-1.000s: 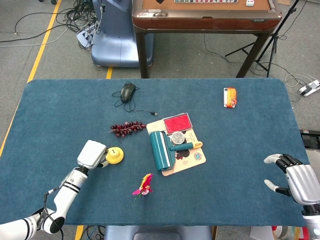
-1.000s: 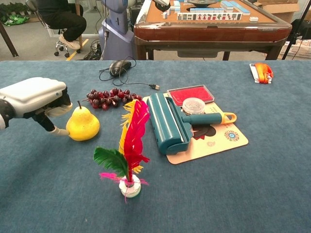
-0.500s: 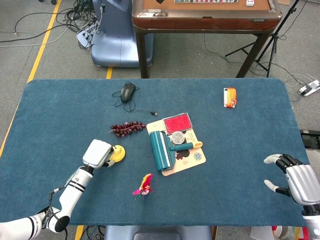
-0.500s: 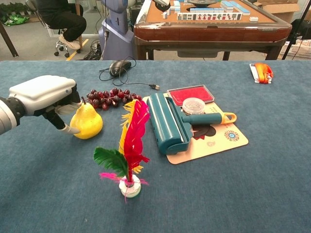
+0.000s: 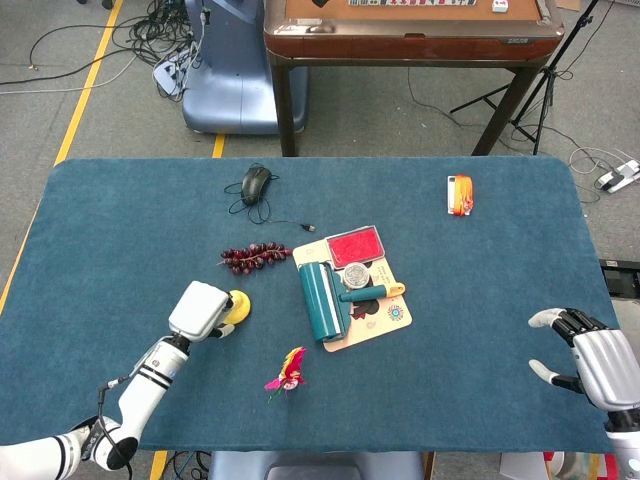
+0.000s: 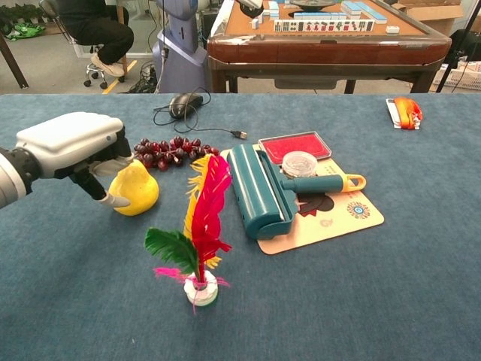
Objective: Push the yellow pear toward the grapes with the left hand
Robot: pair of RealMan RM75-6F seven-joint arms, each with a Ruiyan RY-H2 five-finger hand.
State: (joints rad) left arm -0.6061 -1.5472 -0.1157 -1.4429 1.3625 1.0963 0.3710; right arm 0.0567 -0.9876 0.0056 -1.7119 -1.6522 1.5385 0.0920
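The yellow pear [image 5: 239,304] [image 6: 138,189] leans on the blue table, a short way in front of the dark grapes [image 5: 253,257] [image 6: 167,150]. My left hand [image 5: 201,310] [image 6: 72,142] presses against the pear's left side, its fingers hanging down against the fruit and covering part of it. It holds nothing. A small gap of cloth separates the pear from the grapes. My right hand [image 5: 590,362] hovers with fingers spread at the table's right front edge, seen only in the head view.
A teal lint roller [image 5: 324,300] [image 6: 259,189] lies on a printed card with a red pad [image 5: 355,246] just right of the pear. A feather shuttlecock [image 5: 287,370] [image 6: 200,226] stands in front. A mouse [image 5: 256,183] with its cable lies behind the grapes.
My left hand has moved right and away from me, pushing the pear closer to the grapes and tipping it. The right hand has stayed still.
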